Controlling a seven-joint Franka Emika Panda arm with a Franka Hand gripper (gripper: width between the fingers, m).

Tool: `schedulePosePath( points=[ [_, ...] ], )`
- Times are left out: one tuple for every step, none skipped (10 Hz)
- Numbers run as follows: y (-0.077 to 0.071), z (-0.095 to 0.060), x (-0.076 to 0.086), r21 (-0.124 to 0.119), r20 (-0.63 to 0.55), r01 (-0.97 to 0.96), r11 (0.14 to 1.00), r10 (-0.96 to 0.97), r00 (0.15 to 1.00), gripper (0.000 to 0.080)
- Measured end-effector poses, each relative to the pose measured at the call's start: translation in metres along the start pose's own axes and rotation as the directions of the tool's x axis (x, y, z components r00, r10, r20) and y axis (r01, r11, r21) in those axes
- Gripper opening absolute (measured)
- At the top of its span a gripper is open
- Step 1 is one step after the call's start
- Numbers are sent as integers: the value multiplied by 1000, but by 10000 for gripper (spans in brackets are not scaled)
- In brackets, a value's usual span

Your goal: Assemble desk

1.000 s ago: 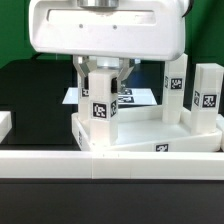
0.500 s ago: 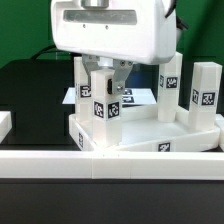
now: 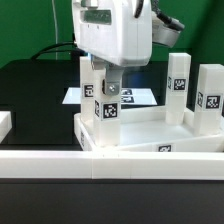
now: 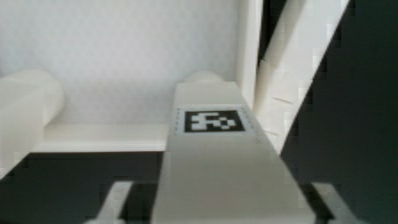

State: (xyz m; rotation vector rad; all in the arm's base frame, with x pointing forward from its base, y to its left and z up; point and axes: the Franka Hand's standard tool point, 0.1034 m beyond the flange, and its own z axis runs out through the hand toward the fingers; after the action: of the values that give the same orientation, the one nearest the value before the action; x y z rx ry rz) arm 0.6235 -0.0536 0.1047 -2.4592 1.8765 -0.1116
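Observation:
The desk's white tabletop point(image 3: 150, 128) lies upside down with its rim up, and tagged square legs stand in its corners. One leg point(image 3: 88, 80) is at the far corner on the exterior view's left. Two more point(image 3: 177, 86) point(image 3: 209, 100) stand on the exterior view's right. My gripper point(image 3: 108, 86) comes down from above and is shut on the near leg point(image 3: 105, 106), which stands upright in the near corner socket. In the wrist view that leg point(image 4: 221, 140) runs between my fingers point(image 4: 118, 200), and the gripper point(image 4: 222, 205) clasps its upper end.
A long white rail point(image 3: 110, 164) runs across the front, right against the tabletop. The marker board point(image 3: 137, 97) lies on the black table behind. A small white block point(image 3: 5, 125) sits at the exterior view's left edge. A green wall backs the scene.
The hand has turned about its vertical axis and now shows a narrower side. The held leg stays upright in its corner.

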Motion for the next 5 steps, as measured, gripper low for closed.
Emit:
schedulePosePath(
  points=[
    [0, 1, 0, -1, 0, 11, 1000, -11, 1000, 351],
    [0, 1, 0, -1, 1, 39, 999, -39, 999, 351],
    [0, 0, 0, -3, 3, 50, 999, -50, 999, 540],
    [0, 0, -1, -3, 2, 78, 997, -78, 997, 615],
    [0, 0, 0, -6, -1, 181, 983, -181, 983, 615]
  ],
)
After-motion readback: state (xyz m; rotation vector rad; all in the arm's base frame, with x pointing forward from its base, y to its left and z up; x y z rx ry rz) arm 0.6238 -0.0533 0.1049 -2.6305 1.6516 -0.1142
